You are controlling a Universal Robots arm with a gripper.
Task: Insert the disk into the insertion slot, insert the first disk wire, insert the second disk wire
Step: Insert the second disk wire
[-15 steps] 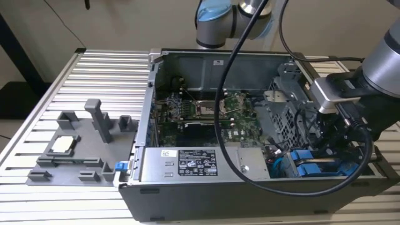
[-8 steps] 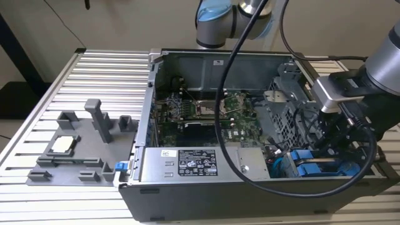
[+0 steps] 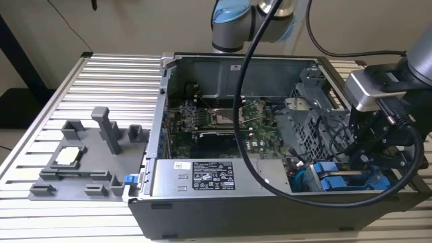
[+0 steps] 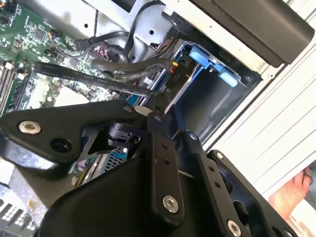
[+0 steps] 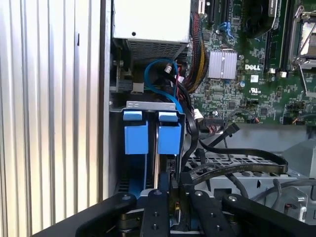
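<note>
Disk (image 3: 345, 173) in slot, hand (image 3: 375, 152) lowered over it

A ribbed, silvery metal surface (image 3: 115, 76) stood before a plain pale wall (image 3: 148, 23), with a dark upright frame (image 3: 24, 55) at the exterior view's left under even light.

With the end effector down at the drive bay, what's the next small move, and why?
Probably a short, slow push in toward the bay. In the first wrist view the end effector sits right at the disk's blue carrier, which is already in its slot, and black cables loop close beside it, so a larger move risks snagging them.
</note>
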